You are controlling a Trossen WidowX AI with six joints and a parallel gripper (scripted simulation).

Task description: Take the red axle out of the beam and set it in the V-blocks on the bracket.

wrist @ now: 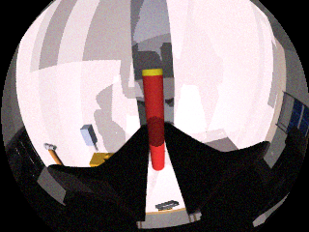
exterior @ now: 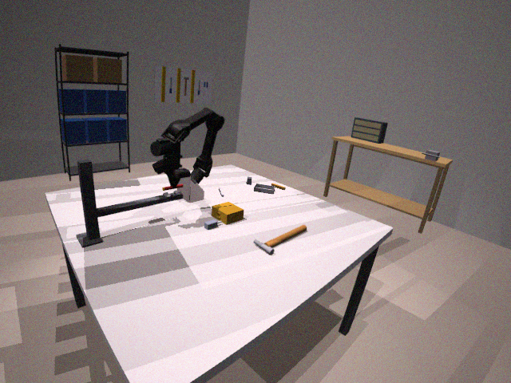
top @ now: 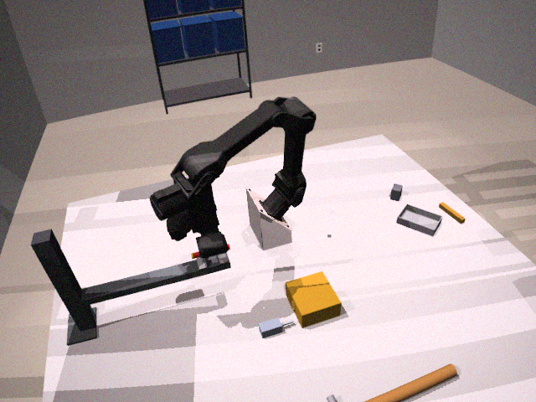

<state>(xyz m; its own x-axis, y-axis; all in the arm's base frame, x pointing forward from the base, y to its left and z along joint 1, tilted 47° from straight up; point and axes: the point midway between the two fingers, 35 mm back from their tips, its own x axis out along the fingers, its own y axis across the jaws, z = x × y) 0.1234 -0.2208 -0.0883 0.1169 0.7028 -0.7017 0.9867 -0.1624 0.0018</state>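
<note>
workshop, wall-hung tools (exterior: 186, 86), shelving rack (top: 248, 64) (exterior: 128, 111), wooden workbench (exterior: 396, 151)

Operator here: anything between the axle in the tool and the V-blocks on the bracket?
Nothing visible stands between them. The tool grips the red axle just above the V-blocks at the bracket's end. I can't tell whether the axle already touches them.
</note>
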